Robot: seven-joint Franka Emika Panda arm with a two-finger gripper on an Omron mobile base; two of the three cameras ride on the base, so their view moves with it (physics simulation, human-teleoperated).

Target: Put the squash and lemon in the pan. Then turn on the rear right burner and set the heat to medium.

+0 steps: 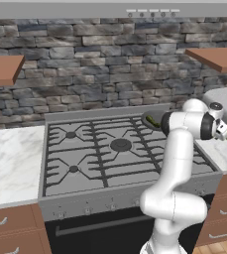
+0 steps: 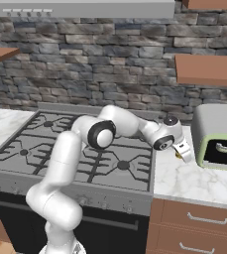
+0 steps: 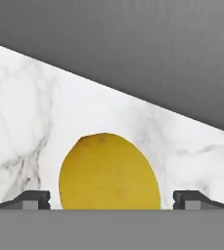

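The yellow lemon (image 3: 108,171) lies on the white marble counter (image 3: 30,122), right of the stove. My gripper (image 3: 111,201) is open and straddles it; each dark fingertip (image 3: 33,199) stands clear of the fruit's sides. In the right base view the gripper (image 2: 187,154) points down at the counter, with a sliver of the lemon (image 2: 177,155) beside it. The dark pan (image 1: 145,119) sits at the stove's rear right, and the green squash (image 1: 153,122) lies in it, partly behind my arm. The pan and arm hide the rear right burner.
A pale green toaster oven (image 2: 218,136) stands on the counter just right of the gripper. The stove (image 1: 110,149) has knobs (image 1: 87,211) along its front. Wooden shelves (image 2: 206,69) hang on the stone wall, and a range hood (image 1: 120,9) is overhead.
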